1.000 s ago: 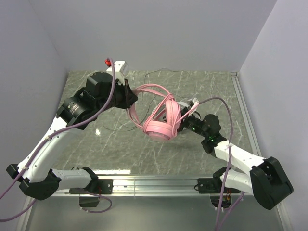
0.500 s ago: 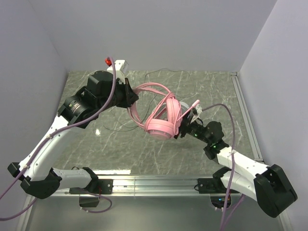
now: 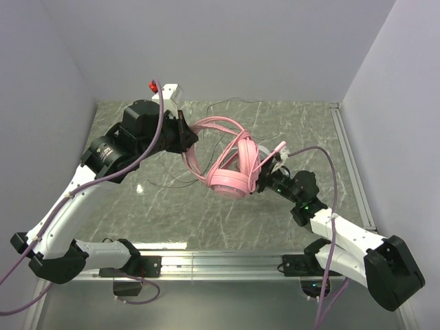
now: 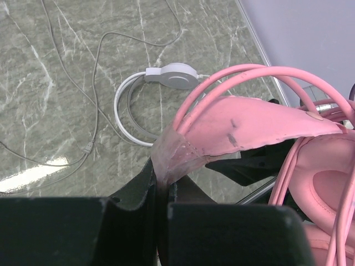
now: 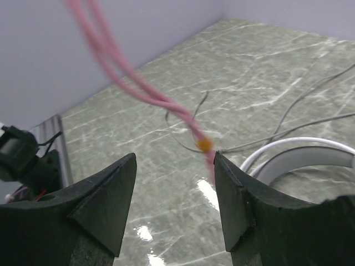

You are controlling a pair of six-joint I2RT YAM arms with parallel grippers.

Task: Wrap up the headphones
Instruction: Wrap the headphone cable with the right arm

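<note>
Left jaws clamp the headband of the pink headset (image 3: 230, 182) above the desk (image 3: 206, 220); right jaws gape beside its cable (image 5: 166, 102); the white headset (image 4: 175, 76) lies behind it

A: Left arm (image 3: 69, 199), pose?
B: Raised and reached forward, wrist turned to the right. The left claw (image 4: 161, 191) is clamped tight on the pink headset (image 3: 230, 182) at its band.
A: Right arm (image 3: 340, 230)?
B: Held low, angled inward to the centre. The right claw (image 5: 175, 160) is recorded with jaws spread apart.
</note>
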